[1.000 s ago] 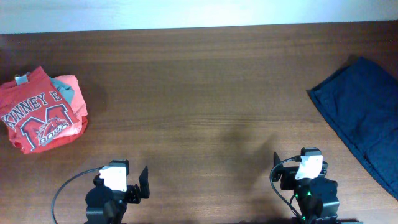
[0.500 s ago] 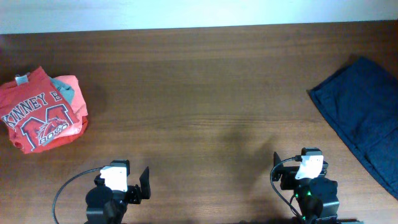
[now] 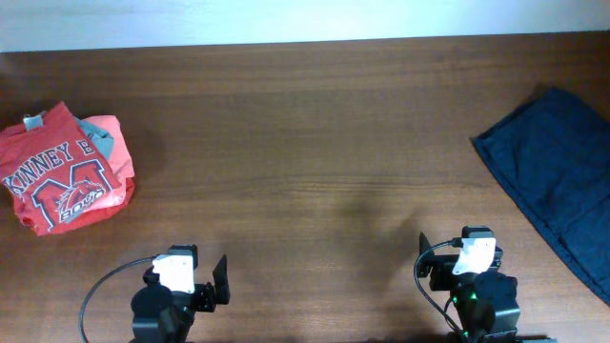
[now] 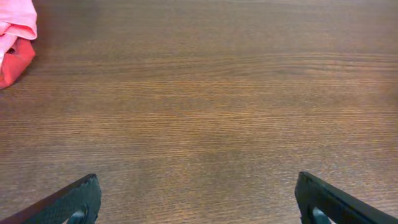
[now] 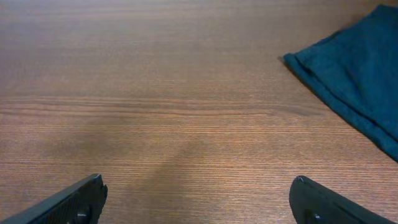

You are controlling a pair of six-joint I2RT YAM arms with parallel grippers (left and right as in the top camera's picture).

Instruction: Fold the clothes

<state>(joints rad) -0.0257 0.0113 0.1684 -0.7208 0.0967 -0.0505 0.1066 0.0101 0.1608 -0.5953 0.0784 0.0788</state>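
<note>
The dark navy garment [image 3: 558,167] lies flat at the table's right edge, partly out of the overhead view; its folded corner shows at the upper right of the right wrist view [image 5: 354,74]. My left gripper [image 4: 198,199] is open and empty over bare wood at the front left [image 3: 195,281]. My right gripper [image 5: 198,199] is open and empty at the front right [image 3: 457,267], well short of the garment.
A folded red T-shirt with white lettering [image 3: 65,170] lies at the far left; its edge shows in the left wrist view [image 4: 15,43]. The brown wooden table [image 3: 305,143] runs to a pale wall at the back.
</note>
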